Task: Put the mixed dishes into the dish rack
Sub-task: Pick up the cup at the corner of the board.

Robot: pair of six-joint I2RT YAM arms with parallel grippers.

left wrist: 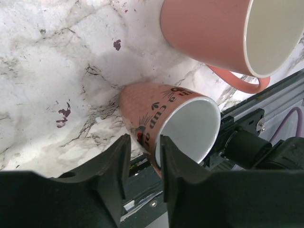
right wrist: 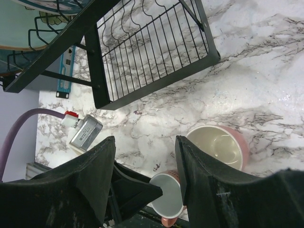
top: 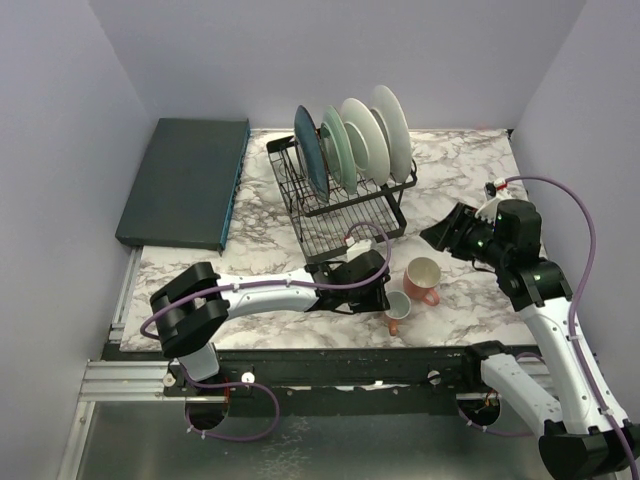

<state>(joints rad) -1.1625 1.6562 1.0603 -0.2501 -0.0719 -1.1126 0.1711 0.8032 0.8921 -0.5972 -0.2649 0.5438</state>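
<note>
Lilac walls (top: 330, 50) box in your white marble table (top: 470, 170), and off at the far left lies a dark teal slab (top: 185, 180). Centre rear, there's the dish rack (top: 322, 237), black wire, with four plates standing on edge in its upper tier: a dark teal plate (top: 311, 150) on the left, a pale green plate (top: 337, 150) right next to it, then two white plates (top: 375, 125) on the right side.

Now down to the front edge, right of centre, where the two mugs are. A plain pink mug (top: 423, 277) sits upright, mouth up, handle toward the front. Just beside it and nearer to you, a patterned pink mug (left wrist: 156, 111) stands upright, dark lettering on its wall, white inside facing up.

Your left pincer (left wrist: 144, 140) is right down on that patterned mug. The two black fingers (left wrist: 114, 171) stand close together, one outside the wall and the other across the mouth, with the rim between them. Whether they actually pinch it, you cannot tell from these views.

Your right pincer (right wrist: 145, 142) hangs above the table to the right of the rack, fingers well apart with nothing between them, and its camera looks down on the rack's corner and both mugs
</note>
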